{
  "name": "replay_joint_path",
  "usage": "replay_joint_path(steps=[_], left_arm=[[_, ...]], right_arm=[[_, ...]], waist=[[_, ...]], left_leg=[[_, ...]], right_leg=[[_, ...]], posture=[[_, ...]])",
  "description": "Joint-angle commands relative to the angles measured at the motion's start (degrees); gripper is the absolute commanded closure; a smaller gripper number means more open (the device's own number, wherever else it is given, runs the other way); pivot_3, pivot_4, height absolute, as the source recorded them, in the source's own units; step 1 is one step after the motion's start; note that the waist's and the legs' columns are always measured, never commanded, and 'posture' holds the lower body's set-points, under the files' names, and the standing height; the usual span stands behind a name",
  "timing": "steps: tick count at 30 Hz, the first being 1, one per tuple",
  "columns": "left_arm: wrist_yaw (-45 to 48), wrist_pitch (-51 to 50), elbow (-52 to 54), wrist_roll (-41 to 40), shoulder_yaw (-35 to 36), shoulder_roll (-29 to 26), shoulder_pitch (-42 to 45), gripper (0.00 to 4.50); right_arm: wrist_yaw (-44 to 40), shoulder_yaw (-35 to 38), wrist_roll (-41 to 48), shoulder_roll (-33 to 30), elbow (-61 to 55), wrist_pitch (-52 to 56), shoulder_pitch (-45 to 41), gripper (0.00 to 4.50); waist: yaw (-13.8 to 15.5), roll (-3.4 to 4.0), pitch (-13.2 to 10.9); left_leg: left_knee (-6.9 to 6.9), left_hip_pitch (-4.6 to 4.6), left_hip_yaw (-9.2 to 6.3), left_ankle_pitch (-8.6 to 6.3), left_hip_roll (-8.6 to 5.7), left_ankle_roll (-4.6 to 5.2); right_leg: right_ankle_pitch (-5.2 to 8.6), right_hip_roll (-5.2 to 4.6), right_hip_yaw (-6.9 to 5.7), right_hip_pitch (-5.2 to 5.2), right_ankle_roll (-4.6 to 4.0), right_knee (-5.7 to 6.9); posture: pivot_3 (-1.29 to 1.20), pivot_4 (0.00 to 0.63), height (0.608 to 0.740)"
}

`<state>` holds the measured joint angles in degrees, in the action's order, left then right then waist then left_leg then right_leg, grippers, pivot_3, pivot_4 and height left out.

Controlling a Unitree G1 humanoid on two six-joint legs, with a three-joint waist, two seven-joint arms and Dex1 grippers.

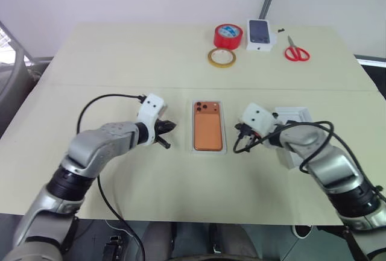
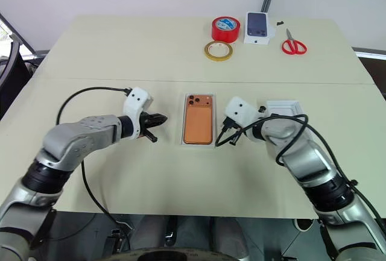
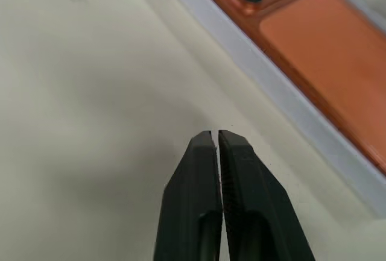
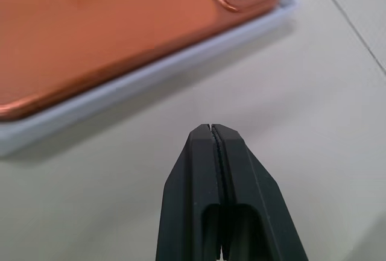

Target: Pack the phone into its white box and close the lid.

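The orange phone (image 1: 207, 129) lies camera side up inside the shallow white box (image 1: 208, 152) at the middle of the table, its lenses at the far end. My left gripper (image 1: 169, 134) hovers just left of the box, pointing at it, shut with nothing between its fingers (image 3: 202, 152). My right gripper (image 1: 239, 130) sits just right of the box, also shut and empty, close to the box's long wall (image 4: 145, 77). The white lid (image 2: 283, 105) rests open side up at the right, partly hidden behind my right arm.
At the table's far edge stand a red tape roll (image 1: 228, 35), a yellow tape ring (image 1: 222, 57), a small white box printed with a dark phone (image 1: 260, 34) and red scissors (image 1: 296, 50). Black cables loop off both wrists.
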<state>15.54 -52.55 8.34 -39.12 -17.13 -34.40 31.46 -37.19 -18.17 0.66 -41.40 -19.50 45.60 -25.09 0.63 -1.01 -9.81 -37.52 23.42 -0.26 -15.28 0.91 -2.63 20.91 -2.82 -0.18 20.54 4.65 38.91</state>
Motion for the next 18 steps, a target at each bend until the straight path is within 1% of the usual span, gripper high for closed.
replay_joint_path(steps=[1, 6, 9, 13, 16, 18], left_arm=[[3.33, 2.73, -2.47, 5.18, -1.79, 3.82, 2.86, 4.46], [7.89, 2.83, -5.78, 10.24, -4.71, 8.85, 5.93, 4.46], [11.11, 0.76, -5.81, 10.74, -5.47, 11.04, 7.06, 4.46], [15.55, -1.53, -5.51, 11.45, -8.14, 14.53, 8.83, 4.46], [18.16, -2.53, -5.68, 12.28, -9.53, 17.55, 10.06, 4.46], [19.02, -2.94, -6.37, 13.02, -10.28, 19.88, 10.96, 4.46]], right_arm=[[1.31, -2.36, -2.85, 2.09, 1.01, -0.40, -2.63, 4.50], [0.92, -4.20, -4.48, 4.04, 2.50, -0.92, -4.12, 4.50], [-0.22, -3.61, -4.05, 4.15, 0.55, 0.11, -3.49, 4.50], [-2.47, -1.85, -3.72, 0.22, -4.05, 1.17, 0.51, 4.50], [-4.01, 0.65, -2.80, -3.22, -7.89, 2.36, 4.19, 4.50], [-5.09, 2.72, -2.24, -5.80, -10.87, 3.33, 7.50, 4.50]], waist=[[-0.04, -0.02, -0.01], [-0.08, -0.02, -0.01], [-0.04, -0.01, -0.01], [0.44, -0.01, -0.01], [0.29, -0.01, -0.01], [0.38, 0.00, -0.01]], left_leg=[[0.00, 0.01, 0.00, 0.00, 0.00, 0.01], [0.00, 0.02, 0.00, 0.00, 0.00, 0.01], [0.00, 0.01, 0.00, 0.00, 0.00, 0.01], [-0.05, 0.03, -0.02, -0.01, -0.04, 0.02], [-0.20, 0.09, -0.03, -0.07, -0.06, 0.13], [-0.28, 0.10, -0.03, -0.23, -0.07, 0.40]], right_leg=[[0.00, 0.00, 0.00, 0.01, 0.00, 0.00], [0.00, 0.00, 0.00, 0.02, 0.00, 0.00], [0.00, 0.00, 0.00, 0.01, 0.00, 0.01], [0.00, -0.04, -0.03, -0.02, 0.00, 0.02], [-0.01, -0.07, -0.04, -0.07, 0.01, -0.01], [-0.01, -0.08, -0.04, -0.11, 0.01, 0.00]], posture=[[0.00, 0.150, 0.740], [0.00, 0.150, 0.740], [0.00, 0.150, 0.740], [0.00, 0.150, 0.740], [0.00, 0.150, 0.740], [0.00, 0.150, 0.740]])
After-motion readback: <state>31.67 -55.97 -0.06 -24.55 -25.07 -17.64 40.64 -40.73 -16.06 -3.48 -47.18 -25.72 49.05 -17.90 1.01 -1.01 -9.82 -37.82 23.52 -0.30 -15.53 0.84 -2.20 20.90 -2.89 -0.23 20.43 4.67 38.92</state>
